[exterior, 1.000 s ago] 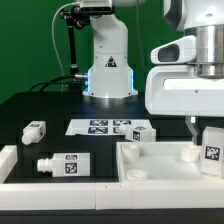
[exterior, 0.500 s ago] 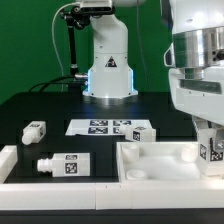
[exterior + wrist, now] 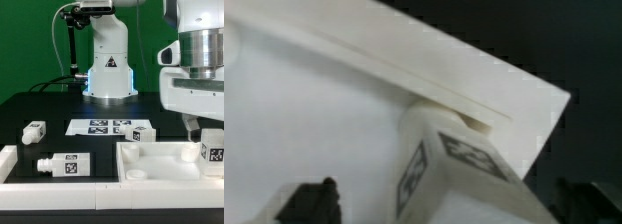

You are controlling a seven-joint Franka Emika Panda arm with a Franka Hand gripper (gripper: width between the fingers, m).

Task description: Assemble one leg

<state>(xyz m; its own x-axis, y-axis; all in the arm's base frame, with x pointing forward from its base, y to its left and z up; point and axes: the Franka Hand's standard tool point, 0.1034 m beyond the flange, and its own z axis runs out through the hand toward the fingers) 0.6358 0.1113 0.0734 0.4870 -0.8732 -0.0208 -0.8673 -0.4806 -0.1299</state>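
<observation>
A leg [image 3: 211, 150], a small white post with a square tag, stands upright on the wide white tray-like panel [image 3: 160, 158] near its corner at the exterior view's right. My gripper [image 3: 203, 126] hangs just above it. In the wrist view the leg [image 3: 452, 160] rises between my two dark fingertips [image 3: 313, 200], with a gap on each side. My gripper [image 3: 446, 205] is open and straddles the leg without gripping it. The panel's raised edge [image 3: 438, 75] runs right in front of the leg.
Three more tagged legs lie on the black table: one far left [image 3: 34, 129], one lying at front left [image 3: 66, 165], one by the panel's back edge [image 3: 142, 133]. The marker board [image 3: 100, 126] lies in the middle. A white part [image 3: 8, 160] sits at the left edge.
My gripper has turned in place over the leg, and has opened a little wider. The leg has stayed where it was.
</observation>
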